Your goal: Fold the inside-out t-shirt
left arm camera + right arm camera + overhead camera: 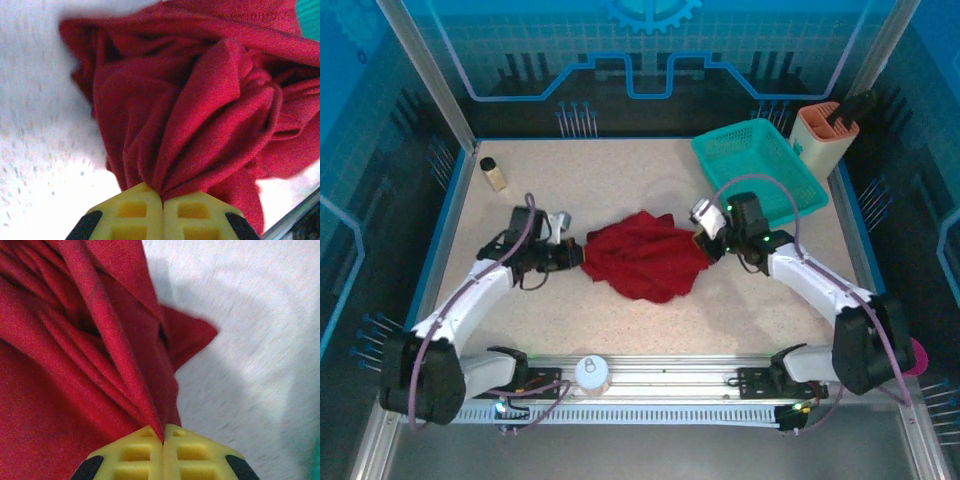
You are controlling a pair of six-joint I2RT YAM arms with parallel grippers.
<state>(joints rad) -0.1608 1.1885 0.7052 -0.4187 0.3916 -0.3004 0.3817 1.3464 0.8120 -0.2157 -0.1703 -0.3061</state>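
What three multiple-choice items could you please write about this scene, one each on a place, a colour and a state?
1. Where on the table is the teal basket? A. far right B. near left C. centre
2. What colour is the t-shirt? A. blue B. dark red C. white
3. The left end effector is: A. open B. shut empty C. shut on the t-shirt
Answers: 1 A, it sits by the far right edge in the top view. 2 B, the cloth is dark red in all three views. 3 C, cloth bunches out from between its closed yellow fingers.
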